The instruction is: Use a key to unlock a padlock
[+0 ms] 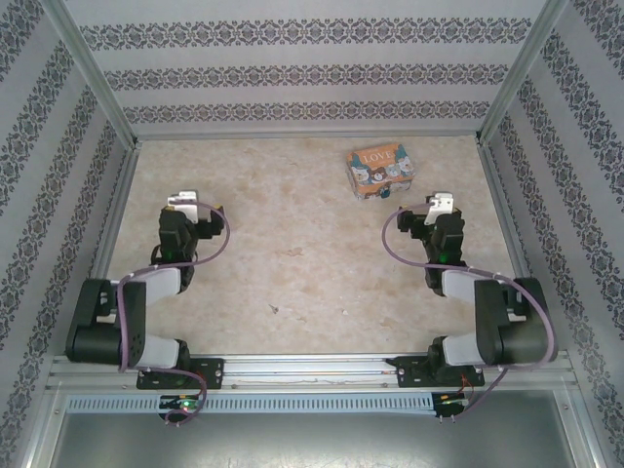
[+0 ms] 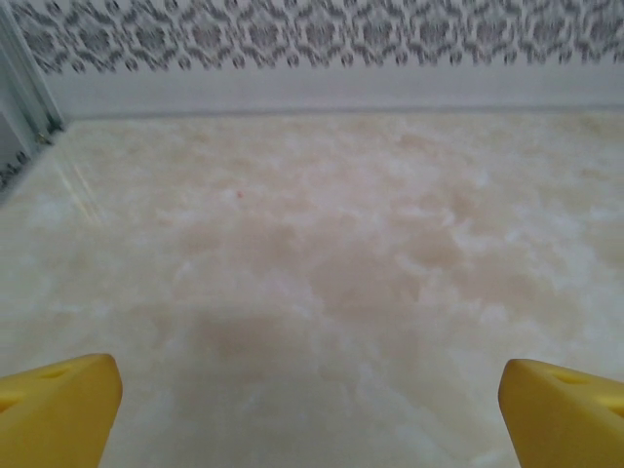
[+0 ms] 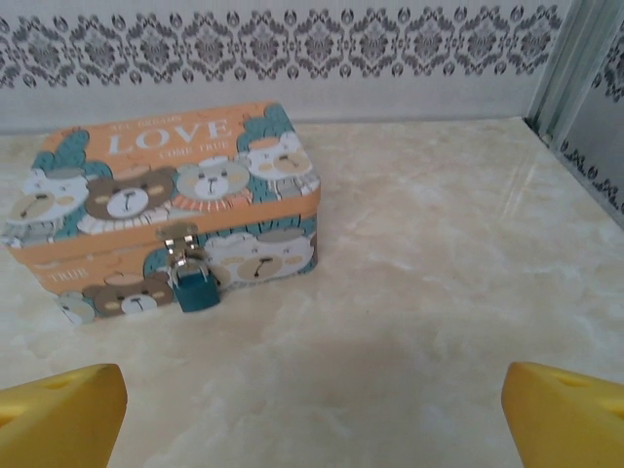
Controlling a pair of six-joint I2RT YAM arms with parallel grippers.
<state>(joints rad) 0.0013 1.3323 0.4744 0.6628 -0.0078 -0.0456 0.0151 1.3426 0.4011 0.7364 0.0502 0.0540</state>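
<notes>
Toward the far right of the worktop (image 1: 292, 253) sits a rectangular "LOVE" tin (image 3: 166, 195) printed with cartoon bears, lid up. In the right wrist view its long side runs left to right, skewed a little. The padlock (image 3: 196, 290) hangs from the silver hasp (image 3: 174, 242) on the tin's front wall. It is upright, with the shackle on top through the hasp and the teal body below, so its long axis is vertical. Its flat face is turned toward the right wrist camera, and its base is at or just above the worktop; I cannot tell whether it touches.

The right arm (image 1: 487, 312) is folded with its elbow back near the rail. Its forearm reaches forward, and the right gripper (image 3: 312, 414) is held low and aimed at the tin, which lies ahead and to its left, well apart. Its yellow fingers (image 3: 58, 414) are spread wide with bare worktop between them.

The left arm (image 1: 136, 302) mirrors this pose on the other side. The left gripper (image 2: 312, 414) faces the patterned back wall (image 2: 312, 39), likewise spread wide and holding nothing.
</notes>
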